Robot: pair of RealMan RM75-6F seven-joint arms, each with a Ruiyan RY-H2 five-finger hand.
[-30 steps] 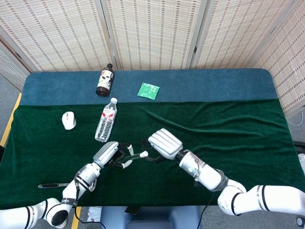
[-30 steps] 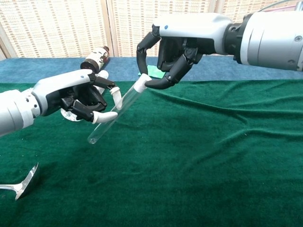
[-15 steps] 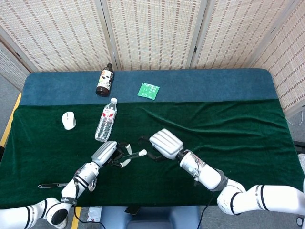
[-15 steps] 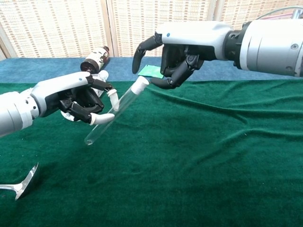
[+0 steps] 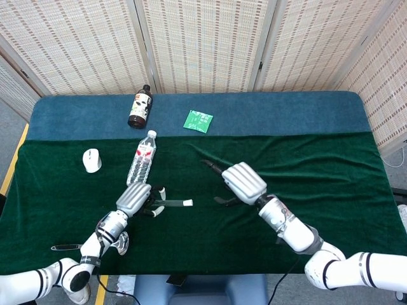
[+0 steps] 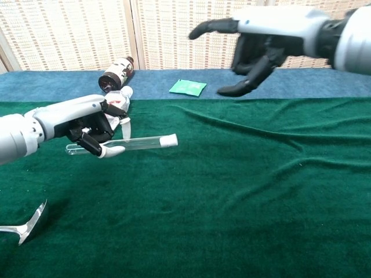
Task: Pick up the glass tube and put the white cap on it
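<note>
Head view: the left hand (image 5: 135, 198) is clamping the tube (image 5: 170, 203), which is lying level above the bench (image 5: 331, 184) with the cap (image 5: 187, 203) on its end, pointing toward the right hand (image 5: 242, 182).

Chest view: the right hand (image 6: 261, 36) is hovering empty, fingers spread, well apart from the cap (image 6: 168, 140) — the cap is looking seated, so holding the tube (image 6: 124, 145) level and steady seems wisest.

Spoon (image 6: 26, 225) handle cut off by chest view's left edge.
</note>
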